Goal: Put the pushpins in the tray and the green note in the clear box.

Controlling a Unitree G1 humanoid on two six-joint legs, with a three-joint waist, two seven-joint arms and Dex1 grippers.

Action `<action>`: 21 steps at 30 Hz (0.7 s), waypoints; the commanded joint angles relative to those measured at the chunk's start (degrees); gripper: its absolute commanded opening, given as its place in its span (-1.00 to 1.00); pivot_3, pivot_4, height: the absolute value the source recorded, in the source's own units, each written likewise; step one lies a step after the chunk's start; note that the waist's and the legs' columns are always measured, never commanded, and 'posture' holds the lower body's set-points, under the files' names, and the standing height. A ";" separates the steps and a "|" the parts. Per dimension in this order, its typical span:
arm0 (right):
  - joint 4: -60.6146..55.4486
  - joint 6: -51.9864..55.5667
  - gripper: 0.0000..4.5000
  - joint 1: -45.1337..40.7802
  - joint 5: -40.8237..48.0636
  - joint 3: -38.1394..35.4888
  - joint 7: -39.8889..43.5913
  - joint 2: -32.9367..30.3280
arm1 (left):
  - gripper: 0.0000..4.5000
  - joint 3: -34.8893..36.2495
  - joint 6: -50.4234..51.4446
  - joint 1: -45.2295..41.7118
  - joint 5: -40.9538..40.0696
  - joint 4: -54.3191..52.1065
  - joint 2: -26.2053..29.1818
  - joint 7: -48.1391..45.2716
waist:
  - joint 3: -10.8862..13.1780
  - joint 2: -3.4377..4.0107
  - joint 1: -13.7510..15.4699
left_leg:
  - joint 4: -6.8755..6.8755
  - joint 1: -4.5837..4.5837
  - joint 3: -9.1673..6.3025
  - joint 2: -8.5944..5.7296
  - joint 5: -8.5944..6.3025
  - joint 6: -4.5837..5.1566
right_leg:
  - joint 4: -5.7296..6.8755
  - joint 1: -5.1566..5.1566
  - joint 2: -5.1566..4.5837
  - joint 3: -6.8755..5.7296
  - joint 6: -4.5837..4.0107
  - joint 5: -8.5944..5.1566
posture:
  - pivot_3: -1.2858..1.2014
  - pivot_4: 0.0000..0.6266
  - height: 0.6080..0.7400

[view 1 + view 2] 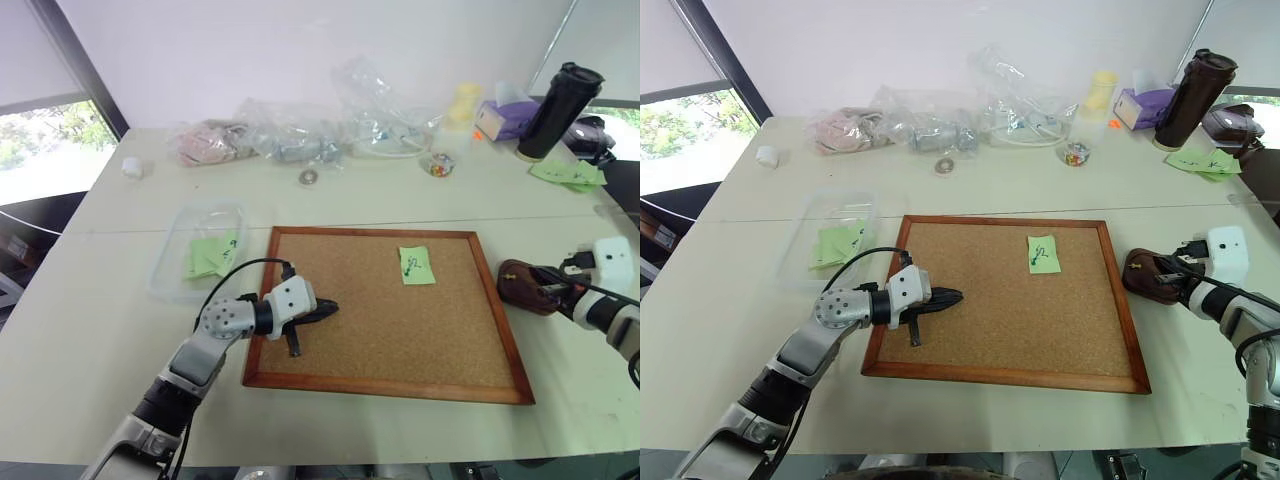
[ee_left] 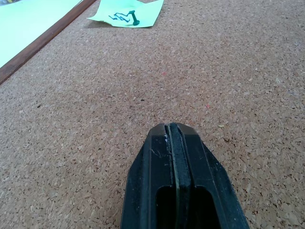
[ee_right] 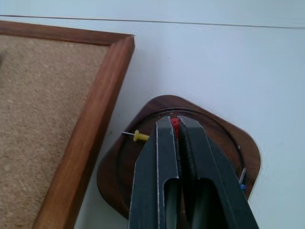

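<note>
Reaching in from the frame's right edge, your right gripper (image 3: 174, 125) hangs over the brown tray (image 3: 224, 131), pinching a red pushpin (image 3: 175, 123). A yellow pushpin (image 3: 138, 137) lies in the tray, its needle aimed at the cork board (image 1: 370, 320). Your left gripper (image 1: 330, 308), closed and empty, points across the board toward the green note (image 1: 416, 265) at its upper middle. The clear box (image 1: 165, 262) sits left.

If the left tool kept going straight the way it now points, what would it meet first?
Probably the cork board: the shut left tool points across it, tilted slightly down. The green note lies further ahead, off to one side.
</note>
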 commanded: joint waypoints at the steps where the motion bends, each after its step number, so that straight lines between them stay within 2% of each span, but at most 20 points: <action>1: -0.46 -1.43 -0.97 0.32 0.55 -0.61 0.24 0.49 | -1.00 -1.54 1.30 1.30 2.35 3.18 0.51 0.12 | -0.01 0.01 0.02 | 0.00 0.00 0.00 0.00 0.00 0.00 | -0.01 0.00 0.00 0.00 0.00 0.00 | 0.03 -0.52 1.00; 3: -0.14 -1.45 -0.97 0.59 0.50 -0.36 0.46 0.76 | -1.00 -1.58 1.24 1.30 2.36 3.22 0.52 0.09 | -0.01 0.01 0.03 | 0.00 0.00 0.00 0.00 0.00 0.00 | -0.02 0.01 0.00 0.00 0.00 0.00 | 0.03 -0.52 1.00; 4: 0.03 -1.61 -0.71 0.78 0.43 -0.27 0.55 0.92 | -1.00 -1.59 1.24 1.33 2.35 3.18 0.50 0.10 | -0.01 0.01 0.02 | 0.00 0.00 0.00 0.00 0.00 -0.01 | -0.02 0.01 0.00 0.00 0.00 0.00 | 0.03 -0.52 1.00; 6: 0.30 -1.92 -0.35 1.02 0.33 -0.15 0.68 1.06 | -1.00 -1.60 1.25 1.35 2.34 3.14 0.46 0.12 | -0.01 0.02 0.02 | 0.00 0.00 0.00 0.00 0.01 -0.01 | -0.02 0.01 0.00 -0.01 0.00 0.00 | 0.03 -0.52 1.00; 11: 0.83 -2.73 0.84 1.23 -0.37 0.13 0.33 0.97 | -1.00 -1.67 1.21 1.32 2.40 3.12 0.32 0.24 | -0.01 0.02 0.03 | 0.00 0.00 0.00 0.00 0.01 -0.01 | -0.02 0.01 0.00 -0.01 0.00 0.00 | 0.03 -0.52 1.00; 12: 0.70 -2.69 0.98 1.12 -0.15 -0.17 0.37 0.85 | -1.00 -1.67 1.19 1.37 2.42 3.07 0.30 0.30 | -0.01 0.02 0.03 | 0.00 0.00 0.00 0.00 0.01 -0.01 | -0.02 0.01 0.00 -0.01 0.00 0.00 | 0.03 -0.52 1.00; 21: -3.95 -0.56 0.98 1.43 2.47 -0.82 2.82 -0.57 | -1.00 -1.73 1.20 1.31 2.46 3.11 0.12 0.46 | -0.01 0.02 0.04 | 0.00 0.00 0.00 0.00 0.01 -0.01 | -0.03 0.02 0.00 0.00 0.00 0.00 | 0.03 -0.52 1.00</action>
